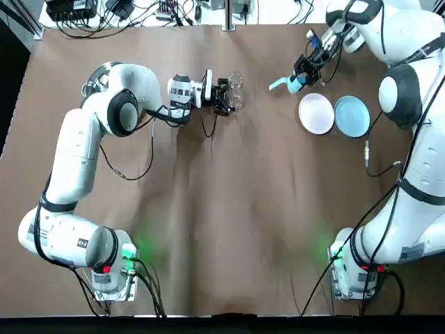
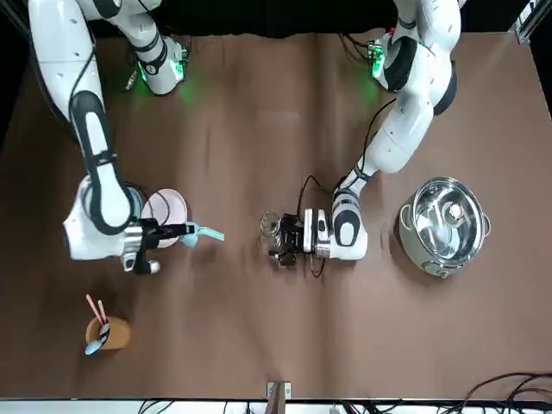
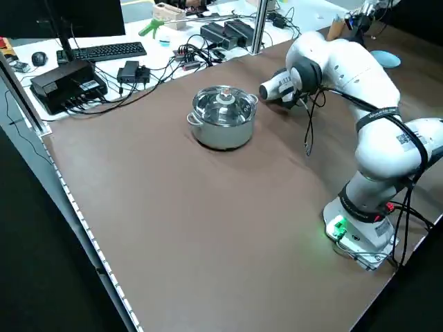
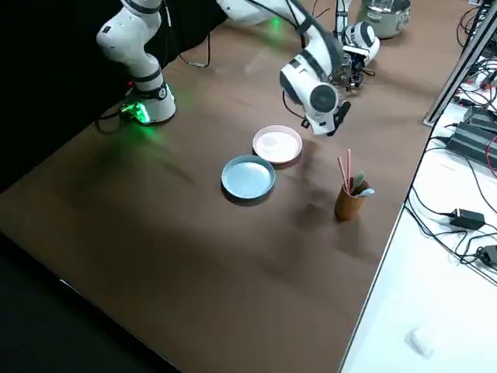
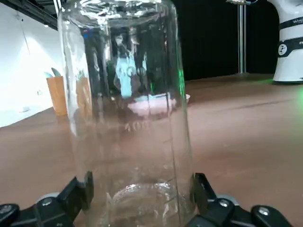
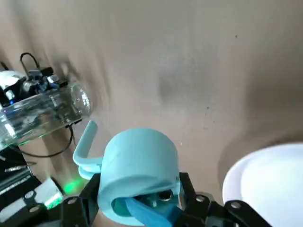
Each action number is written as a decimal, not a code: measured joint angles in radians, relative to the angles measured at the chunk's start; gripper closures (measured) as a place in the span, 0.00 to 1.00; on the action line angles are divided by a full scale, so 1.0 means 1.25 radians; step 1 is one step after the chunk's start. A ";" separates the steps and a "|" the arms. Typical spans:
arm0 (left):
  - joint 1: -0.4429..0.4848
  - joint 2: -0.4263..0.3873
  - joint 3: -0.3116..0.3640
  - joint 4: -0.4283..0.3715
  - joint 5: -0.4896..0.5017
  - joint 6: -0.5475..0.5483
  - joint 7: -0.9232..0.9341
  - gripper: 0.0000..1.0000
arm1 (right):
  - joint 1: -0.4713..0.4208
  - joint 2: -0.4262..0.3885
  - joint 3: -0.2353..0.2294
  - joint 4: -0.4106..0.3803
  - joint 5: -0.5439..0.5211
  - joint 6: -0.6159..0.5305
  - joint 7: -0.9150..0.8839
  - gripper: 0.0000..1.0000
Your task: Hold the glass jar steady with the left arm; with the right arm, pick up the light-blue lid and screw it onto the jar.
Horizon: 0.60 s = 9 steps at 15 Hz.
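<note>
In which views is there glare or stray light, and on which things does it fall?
Left wrist view: the glass jar carries bright streaks of glare and bends what stands behind it. Left side view: the steel pot shines with highlights. Top view: two green lamps throw light on the table around them.

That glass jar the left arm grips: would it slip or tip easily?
The glass jar looks smooth, so probably slippery and breakable. Tall and narrow, it likely tips if pushed, though the left gripper clamps its base.

Left tool (image 1: 229,96) and right tool (image 1: 297,78), both clamped, far forward.
</note>
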 joint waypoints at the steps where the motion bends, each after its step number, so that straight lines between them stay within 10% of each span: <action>1: 0.000 0.000 0.000 0.000 0.000 0.000 0.000 0.05 | -0.007 -0.001 -0.004 0.043 -0.024 -0.053 0.030 0.31; 9: 0.000 0.000 0.000 0.000 -0.002 0.000 0.000 0.05 | -0.024 -0.008 -0.001 0.268 -0.189 -0.300 0.301 0.31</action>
